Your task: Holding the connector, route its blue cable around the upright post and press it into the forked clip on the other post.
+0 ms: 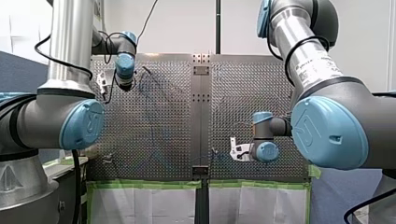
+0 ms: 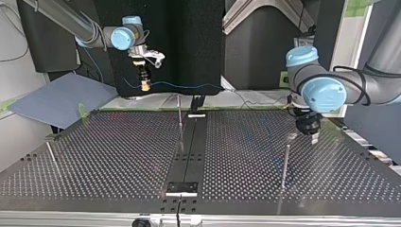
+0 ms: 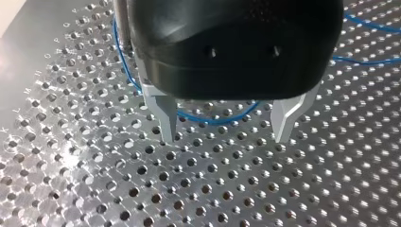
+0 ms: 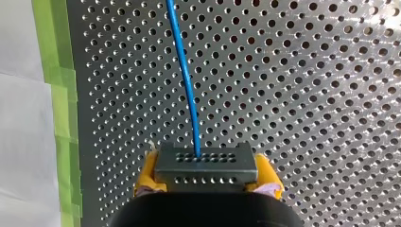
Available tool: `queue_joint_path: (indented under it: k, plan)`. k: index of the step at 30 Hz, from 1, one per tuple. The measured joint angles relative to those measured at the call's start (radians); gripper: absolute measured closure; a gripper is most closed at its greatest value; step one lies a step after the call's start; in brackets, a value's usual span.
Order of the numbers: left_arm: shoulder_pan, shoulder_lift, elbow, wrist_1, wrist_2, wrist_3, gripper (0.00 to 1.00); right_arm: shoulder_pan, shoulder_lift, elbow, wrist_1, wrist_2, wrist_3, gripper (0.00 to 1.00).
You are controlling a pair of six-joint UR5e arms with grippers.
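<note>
My left arm (image 1: 70,46) and my right arm (image 1: 303,51) are fat silver tubes with round light-blue caps (image 1: 329,133) on grey joints. Thin black cables (image 1: 60,60) loop around them. My left gripper (image 3: 226,137) has a shiny black body and two pointed grey metal fingers (image 3: 165,118). My right gripper (image 4: 208,171) has yellow pads (image 4: 147,172) on a black body.

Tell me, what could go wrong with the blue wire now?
The connector sits only between the yellow pads of my right gripper, so a tug on the blue cable might pull it loose. My left gripper hangs open over the cable's loop beside the post; lowering, its fingers could pin or snag the cable.
</note>
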Motion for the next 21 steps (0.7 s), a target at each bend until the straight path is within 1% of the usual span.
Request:
queue_joint_path:
  k: [2,5,17,21]
  plan:
    - [0.005,0.014,-0.010,-0.013,0.001,0.011,0.02,0.001,0.000,0.000,0.000,0.000,0.000,1.00]
    - [0.007,0.040,-0.004,-0.038,0.005,0.035,0.02,0.000,0.000,0.000,0.000,0.000,0.002,1.00]
    - [-0.004,0.145,0.093,-0.142,0.032,0.139,0.02,0.000,0.000,-0.001,0.000,0.000,0.004,1.00]
    - [-0.005,0.186,0.134,-0.183,0.056,0.172,0.02,0.000,0.000,0.000,0.000,0.000,0.005,1.00]
